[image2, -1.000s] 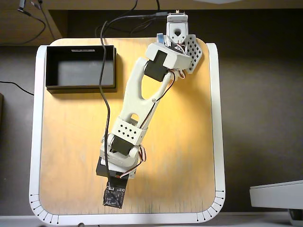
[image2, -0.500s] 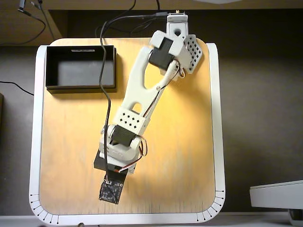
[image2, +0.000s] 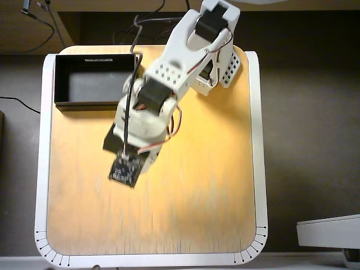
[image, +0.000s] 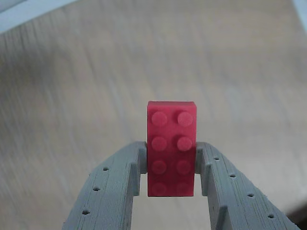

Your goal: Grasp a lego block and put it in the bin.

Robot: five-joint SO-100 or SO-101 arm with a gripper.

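Grasp looks good. Lego block (image: 171, 148) sits pinched between the two fingers (image: 115, 187), clamped on its long sides at the lower half, studs facing the wrist camera. Its long axis runs straight out along the fingers, and the upper half sticks out past the tips. The jaws are closed only to the brick's width and touch nothing else.

The blurred wood surface (image: 72, 96) behind the block in the wrist view suggests it's carried clear of the surface, though I can't confirm the height.

Overhead view: block and fingers are hidden under the wrist and camera board, so the hold can't be read from there. The arm (image2: 169, 79) reaches toward the left side of the surface, with the wrist just near and right of the bin (image2: 95, 103).

The bin sits at the far-left corner, open and empty. The drop turns on one thing: the bin lies far-left of the fingers, so the block needs carrying over its near right wall before release.
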